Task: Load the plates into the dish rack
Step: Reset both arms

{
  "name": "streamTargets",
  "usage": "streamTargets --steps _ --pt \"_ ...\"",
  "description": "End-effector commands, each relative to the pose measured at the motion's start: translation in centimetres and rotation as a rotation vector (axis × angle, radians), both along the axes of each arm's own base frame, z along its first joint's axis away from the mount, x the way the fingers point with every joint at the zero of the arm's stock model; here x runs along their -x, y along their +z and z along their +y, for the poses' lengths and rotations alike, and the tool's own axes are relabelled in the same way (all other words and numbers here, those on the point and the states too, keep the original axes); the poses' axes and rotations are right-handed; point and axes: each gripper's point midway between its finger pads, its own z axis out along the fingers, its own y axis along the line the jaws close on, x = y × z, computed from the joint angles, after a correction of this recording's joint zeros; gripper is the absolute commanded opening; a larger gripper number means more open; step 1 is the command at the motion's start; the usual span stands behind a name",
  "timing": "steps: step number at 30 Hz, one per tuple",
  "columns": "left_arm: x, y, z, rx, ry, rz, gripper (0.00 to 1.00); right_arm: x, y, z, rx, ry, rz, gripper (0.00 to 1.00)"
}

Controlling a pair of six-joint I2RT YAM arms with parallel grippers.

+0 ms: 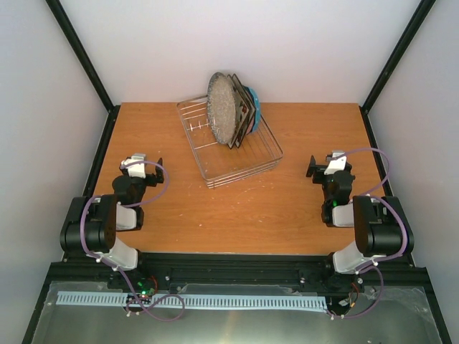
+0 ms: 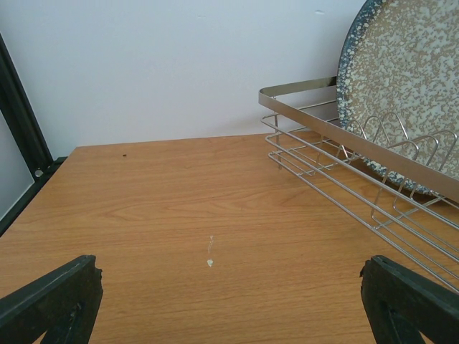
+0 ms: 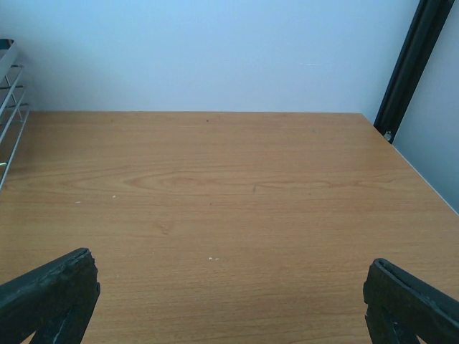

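Left end effector [image 1: 147,162] and right end effector [image 1: 324,165], both spread empty, flank the dish rack [image 1: 240,166] holding the plates [image 1: 224,107].

The grey speckled plate [image 1: 223,107] hides most of the square plates [image 1: 244,113] and blue plate [image 1: 255,104]; both wrist views crop the dish rack [image 2: 344,139].

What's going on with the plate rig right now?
Nothing is being handled. The plates stand on edge in the rack, at its far end. The left gripper and right gripper hang open and empty near the table's sides, apart from the rack. No plate lies loose on the table, so loading looks done.
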Motion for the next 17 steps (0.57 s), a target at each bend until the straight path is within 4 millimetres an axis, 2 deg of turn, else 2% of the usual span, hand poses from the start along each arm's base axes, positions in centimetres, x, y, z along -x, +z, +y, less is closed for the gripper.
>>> streamTargets --steps 1,17 --pt "-0.29 1.13 -0.25 -0.02 -0.018 -0.04 1.0 0.26 -0.16 -0.1 0.023 -0.008 0.003 1.0" --pt "-0.29 1.14 -0.28 -0.022 -0.019 -0.041 1.0 0.1 -0.28 -0.02 0.028 -0.007 0.012 1.0"
